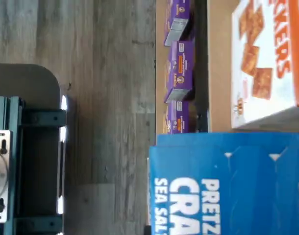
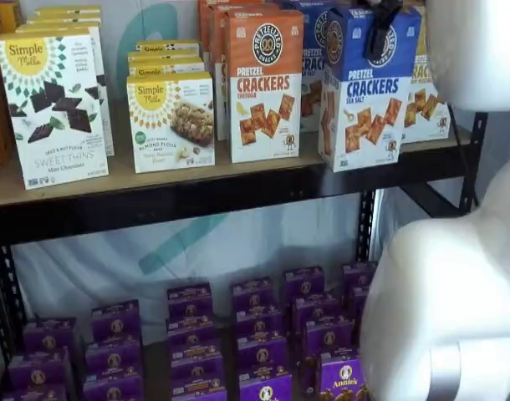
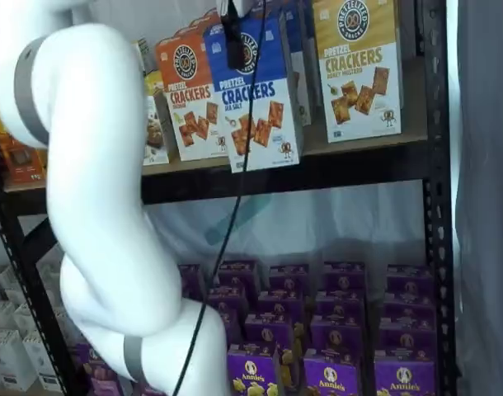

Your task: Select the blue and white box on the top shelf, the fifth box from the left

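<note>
The blue and white box [image 2: 359, 96] stands at the front edge of the top shelf [image 2: 196, 196], right of the orange-topped cheddar carton [image 2: 265, 83]. In a shelf view the box [image 3: 256, 103] leans forward, its bottom corner over the black beam of the shelf [image 3: 359, 165]. My gripper [image 2: 380, 33] comes down from above and is shut on the box's top; a black finger [image 3: 233, 37] lies against its front face. The wrist view shows the box's blue face [image 1: 228, 186] close up.
A yellow-topped cracker carton [image 3: 360, 70] stands to the box's right, and more blue cartons behind it. Simple Mills boxes [image 2: 54, 104] fill the shelf's left. Purple Annie's boxes [image 2: 263, 334] cover the lower shelf. My white arm [image 3: 95, 206] hangs in front of the rack.
</note>
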Motion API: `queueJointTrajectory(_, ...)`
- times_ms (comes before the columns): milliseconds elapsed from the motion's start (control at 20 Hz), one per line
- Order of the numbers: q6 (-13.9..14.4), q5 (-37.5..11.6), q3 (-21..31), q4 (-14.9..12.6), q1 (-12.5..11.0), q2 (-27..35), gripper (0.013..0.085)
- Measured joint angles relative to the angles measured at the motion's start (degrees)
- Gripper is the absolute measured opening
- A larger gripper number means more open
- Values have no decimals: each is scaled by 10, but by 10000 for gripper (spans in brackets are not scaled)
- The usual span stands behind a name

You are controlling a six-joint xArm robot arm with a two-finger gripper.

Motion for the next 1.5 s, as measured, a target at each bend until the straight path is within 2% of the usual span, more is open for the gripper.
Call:
queueJointTrajectory(850, -16, -5, 144, -15, -9, -127, 570)
queueJointTrajectory(1500, -19, -14, 177, -11, -12, -152, 570)
